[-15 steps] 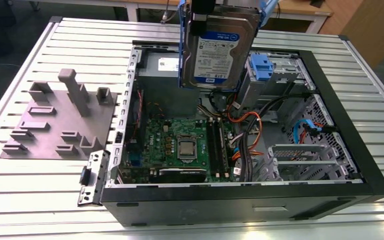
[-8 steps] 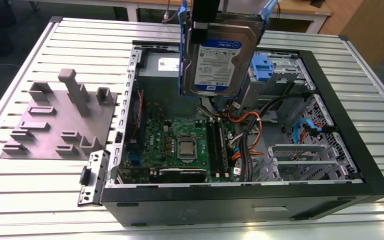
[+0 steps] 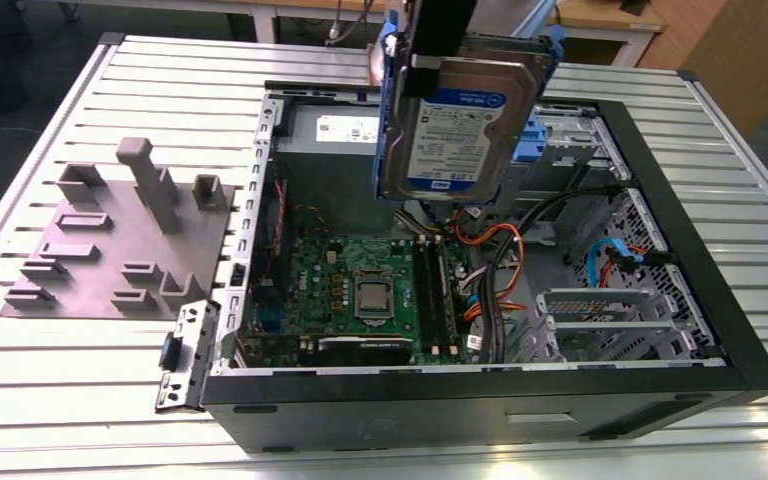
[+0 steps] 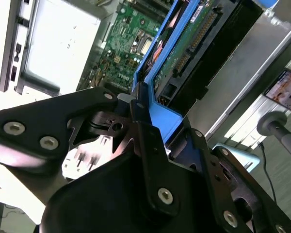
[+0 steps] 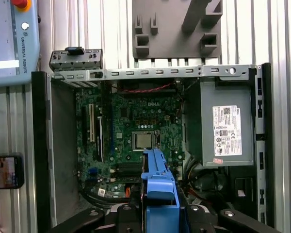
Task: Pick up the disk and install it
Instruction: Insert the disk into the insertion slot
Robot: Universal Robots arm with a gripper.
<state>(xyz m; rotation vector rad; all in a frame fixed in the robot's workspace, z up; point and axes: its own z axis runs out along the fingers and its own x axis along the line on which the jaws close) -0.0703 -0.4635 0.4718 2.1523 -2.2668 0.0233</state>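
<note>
— So, the disk (image 3: pixel 458 130); how does it look?

— Flat, rectangular, silver metal; a white-and-blue label faces the exterior view; blue plastic rails run round its edges; it hangs on edge in the air over the open computer case (image 3: pixel 491 410).

— And around it?

— A slatted metal worktop (image 3: pixel 704 150) carries everything; the black case lies on its side, lid off; beside it, on the exterior view's left, sits a grey plate (image 3: pixel 104 250) with upright blocks; inside the case are a grey power supply box (image 5: pixel 223 126) with a white sticker, then the green motherboard (image 3: pixel 357 290), then orange and black cables (image 3: pixel 491 245) bunched just below the disk's lower edge; a grey cage with a blue latch (image 3: pixel 534 135) stands close behind the disk.

— The jaws?

— Narrow, clamped on the disk's blue rail at its upper end; in the second wrist view the black fingers (image 4: pixel 144 141) press that rail from both sides.
</note>
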